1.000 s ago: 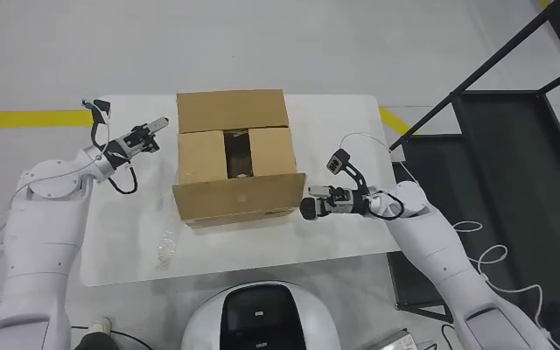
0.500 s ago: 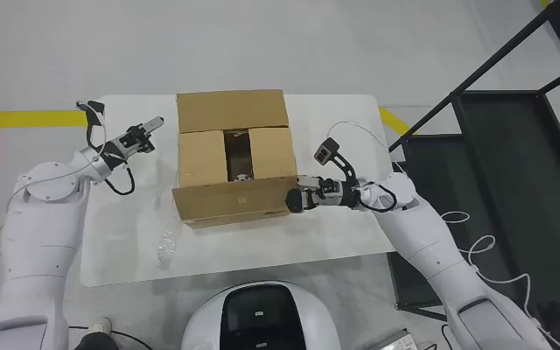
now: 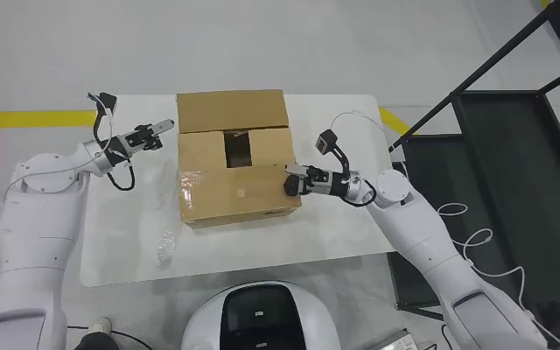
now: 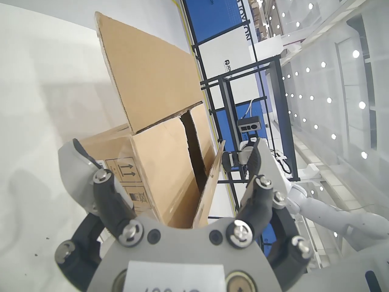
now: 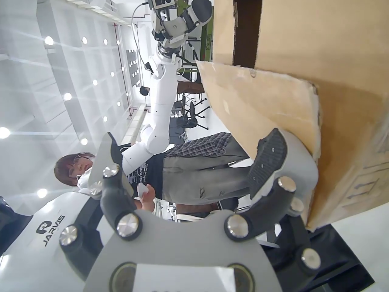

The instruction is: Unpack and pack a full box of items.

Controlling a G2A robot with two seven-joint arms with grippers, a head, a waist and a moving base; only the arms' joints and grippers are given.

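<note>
Worktop (image 3: 131, 219), white, is seen beneath the cardboard box (image 3: 203, 153), which is set upright near the middle of it; the box's far flap (image 3: 232, 111) is laid open and back, away from the opening; two inner flaps are folded down across the top, and a dark slot (image 3: 238, 150) is left between them; the near flap (image 3: 236, 188) is tilted inward over the front part of the opening, not pressed flat, as is shown by the left wrist view. The right gripper (image 3: 293, 184) is held at the box's front right corner, its fingers spread apart; nothing is clamped between them, and one ribbed finger (image 5: 269, 159) is laid against the outer face of the near flap by its end edge. The left gripper (image 3: 162, 131) is held to the left of the box, level with its back half and apart from its wall; its fingers are likewise parted, and nothing is held. A small crumpled piece of clear plastic (image 3: 165, 248) is seen lying off the box's front left corner, well apart from it.
</note>
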